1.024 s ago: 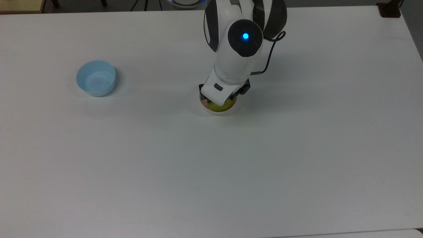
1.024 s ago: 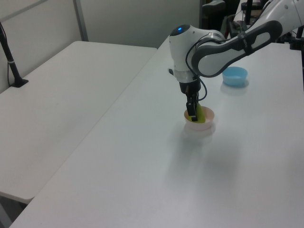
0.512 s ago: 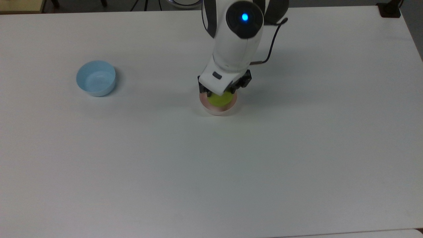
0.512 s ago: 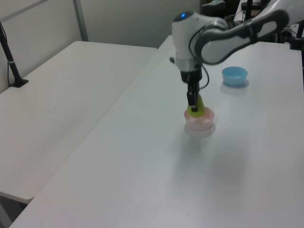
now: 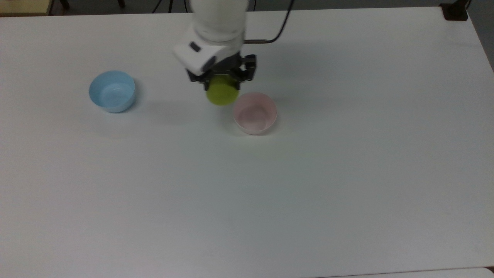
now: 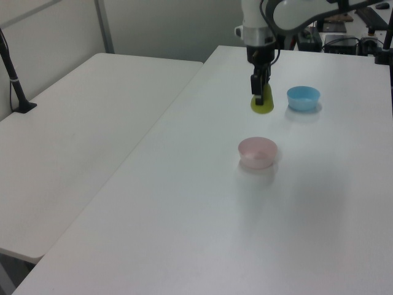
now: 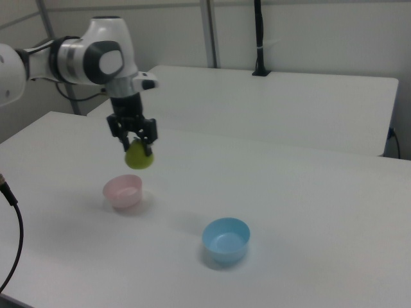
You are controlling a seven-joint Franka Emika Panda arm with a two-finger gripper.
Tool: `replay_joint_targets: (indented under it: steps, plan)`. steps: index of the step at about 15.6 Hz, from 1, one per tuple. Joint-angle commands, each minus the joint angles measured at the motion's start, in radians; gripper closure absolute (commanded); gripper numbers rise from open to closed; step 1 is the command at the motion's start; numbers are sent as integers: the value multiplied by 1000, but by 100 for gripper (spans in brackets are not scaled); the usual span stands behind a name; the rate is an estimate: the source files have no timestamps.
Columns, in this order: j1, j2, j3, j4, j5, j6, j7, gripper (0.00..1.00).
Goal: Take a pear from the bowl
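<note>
Pear (image 7: 139, 158) top hidden by tool (image 7: 134, 140)

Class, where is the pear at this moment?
The pear hangs in the gripper, lifted above the table, up and to the right view's right of the empty pink bowl, far from the blue bowl.

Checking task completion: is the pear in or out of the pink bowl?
Out. The pear hangs in the pincer, lifted clear above the table, and the pink bowl sits empty.
</note>
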Motion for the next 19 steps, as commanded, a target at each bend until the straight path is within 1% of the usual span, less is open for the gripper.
replay_joint_targets:
  steps: [1, 3, 7, 10, 12, 13, 14, 16, 17, 18, 19]
  plan:
    - [-103, -1, 2, 3, 12, -8, -69, 82]
    - [-120, 11, 0, 1, 11, 22, -84, 82]
    - [-124, 92, -1, 1, 8, 94, -74, 78]
    - [-114, 135, -1, 0, 8, 131, -70, 67]
    - [-105, 167, -3, -5, 8, 156, -70, 66]
    - [-101, 183, -6, -6, 8, 167, -70, 61]
    - [-101, 193, -6, -6, 8, 182, -70, 47]
    - [-101, 194, -8, -6, 8, 184, -70, 41]
    - [-101, 192, -8, -6, 8, 184, -70, 24]
    - [-100, 186, -11, -6, 8, 179, -70, 0]
    - [-100, 165, -14, -6, 8, 170, -70, 0]
